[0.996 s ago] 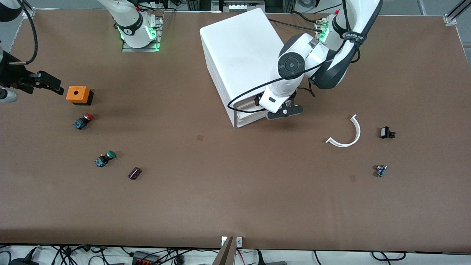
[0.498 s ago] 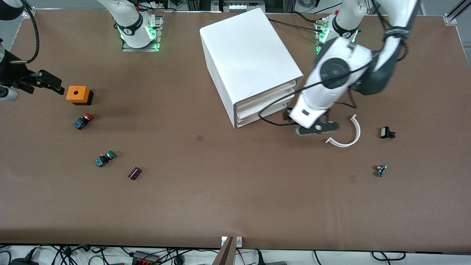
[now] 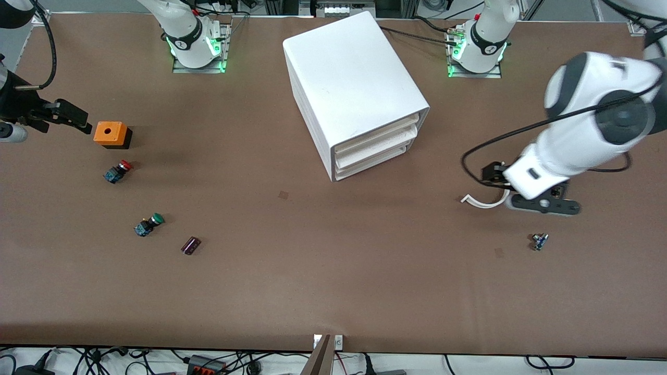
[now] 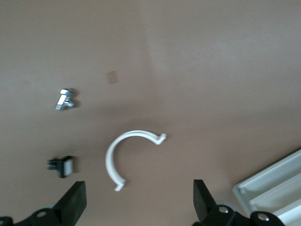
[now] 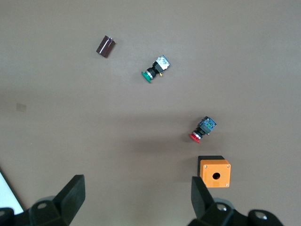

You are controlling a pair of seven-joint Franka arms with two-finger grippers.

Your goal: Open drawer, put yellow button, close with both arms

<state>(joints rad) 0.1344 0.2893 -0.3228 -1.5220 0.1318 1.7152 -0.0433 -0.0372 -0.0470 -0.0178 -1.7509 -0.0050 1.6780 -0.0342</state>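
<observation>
Cabinet (image 3: 349, 73): sits between the two grippers, well apart from both. Its open face is turned toward the front camera and partly toward the left arm's end.
Drawer (image 3: 378, 136): top of three, and it looks pushed flush. It's thin white plastic, so I'd judge it light, a bit flexible and easy to slide. The front lip is the place to hook or pinch. Its long axis runs across the cabinet face, and it would travel out of that face.
Left gripper (image 3: 544, 205): fingers spread wide and empty, over the white curved clip (image 4: 113, 157) toward the left arm's end. The drawer is off toward the right arm's end from it.
Right gripper (image 3: 68, 121): fingers spread and empty, high above the table. This arm waits.
Yellow button: I can't pick it out for certain in any view. Whether it is inside the drawer I cannot tell.
</observation>
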